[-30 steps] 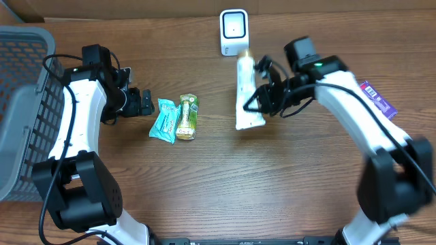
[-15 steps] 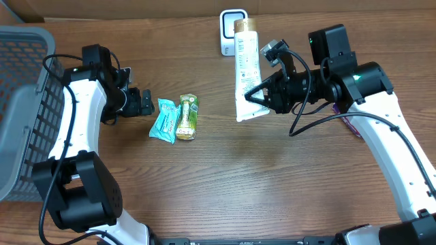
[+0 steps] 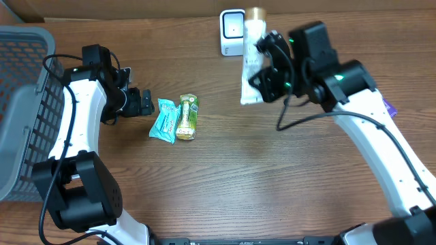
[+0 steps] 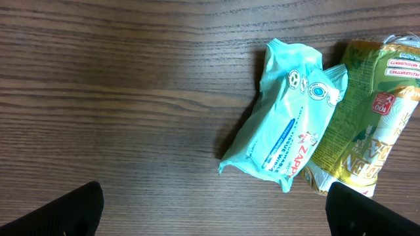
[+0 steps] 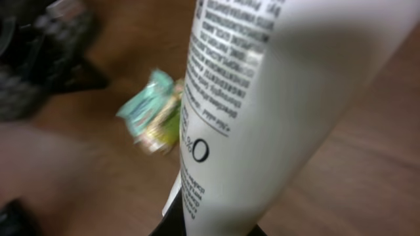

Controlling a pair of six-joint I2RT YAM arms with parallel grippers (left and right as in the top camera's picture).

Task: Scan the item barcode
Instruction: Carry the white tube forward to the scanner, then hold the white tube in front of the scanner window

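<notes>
Overhead, the right tool is clamped on the lower end of a white tube, whose capped end sits just beside the scanner; the left tool hangs wide open by a teal packet

Teal snack packet lying flat on wooden table, left of centre. Green-yellow wrapper just beside it on right, long edges touching. Grey mesh basket at far left, well apart from both packets. Sliver of purple packet at right, mostly hidden.
</notes>
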